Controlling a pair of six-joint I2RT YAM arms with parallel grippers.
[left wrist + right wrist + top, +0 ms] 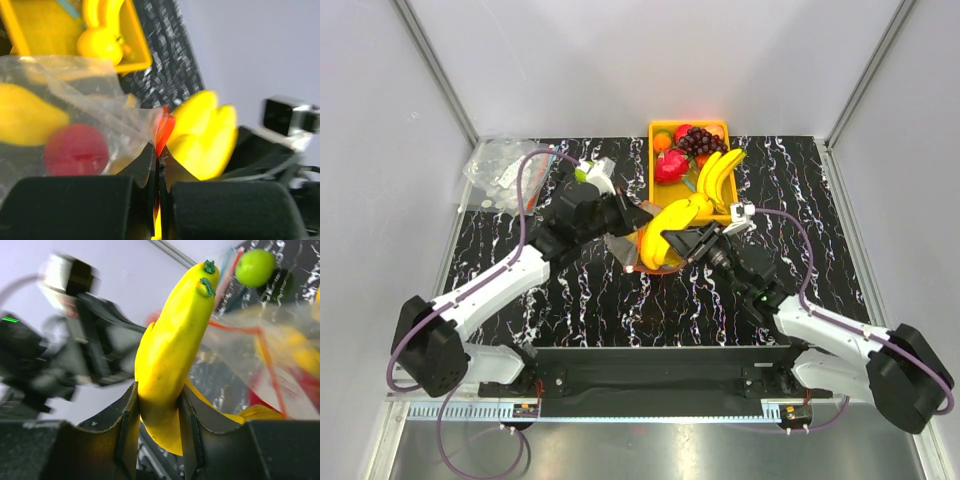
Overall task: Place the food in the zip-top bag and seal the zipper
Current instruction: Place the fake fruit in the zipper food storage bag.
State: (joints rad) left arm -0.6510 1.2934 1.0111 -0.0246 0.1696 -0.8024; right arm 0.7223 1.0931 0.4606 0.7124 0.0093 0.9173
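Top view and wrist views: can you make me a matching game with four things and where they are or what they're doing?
Things:
1. left end effector
2. right end effector
3. grapes
4. packets

Places or states:
A. in the yellow tray
B. shut on a banana
C. at the far-left corner of the table
D. pinching the zipper

Pairs: 1-D, 2-B, 3-A, 4-C
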